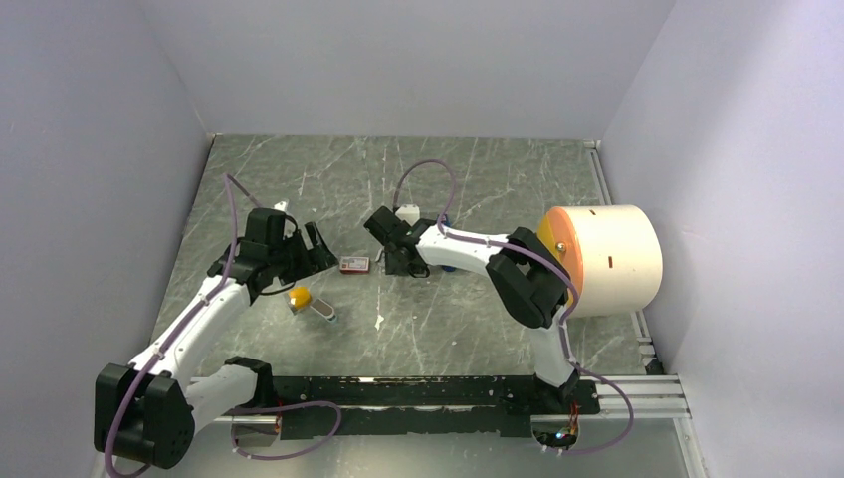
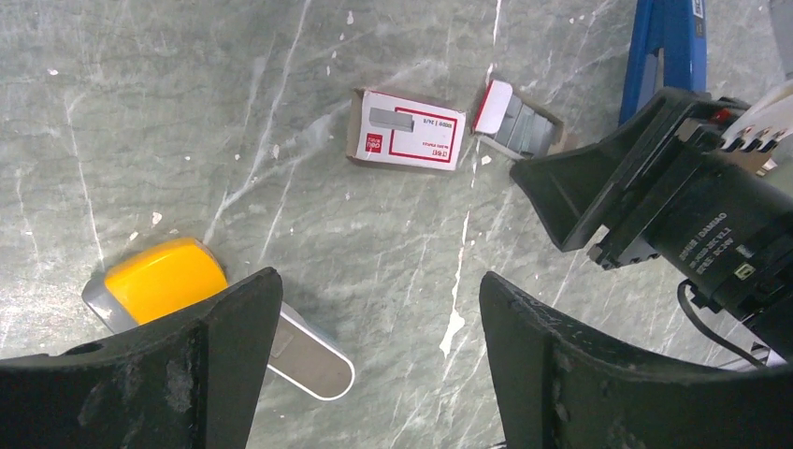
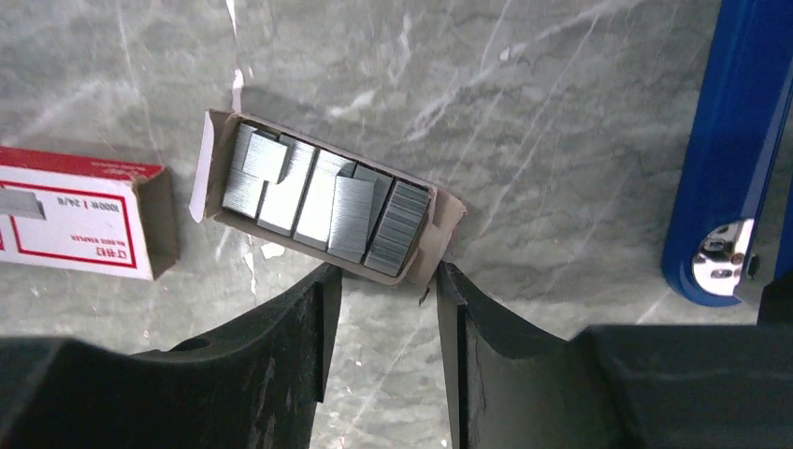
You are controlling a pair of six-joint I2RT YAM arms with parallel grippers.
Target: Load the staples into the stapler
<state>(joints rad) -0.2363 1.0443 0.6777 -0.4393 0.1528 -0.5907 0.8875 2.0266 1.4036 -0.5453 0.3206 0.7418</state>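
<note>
Two grippers are noted: the left gripper (image 2: 379, 292) is spread wide at lower frame; the right gripper (image 3: 385, 279) is narrowed against the tray (image 3: 208, 159), grip undetermined. The stapler (image 3: 729, 140) is seen at right edge, and the staples (image 3: 327, 201) are stacked in the tray at centre.

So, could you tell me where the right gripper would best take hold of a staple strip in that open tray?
Probably the end strip nearest the right gripper. It seems propped on edge against the tray's end wall, its long faces exposed, while the others lie flat and overlapping. Come down from above, one finger on each long face, near its middle.
</note>
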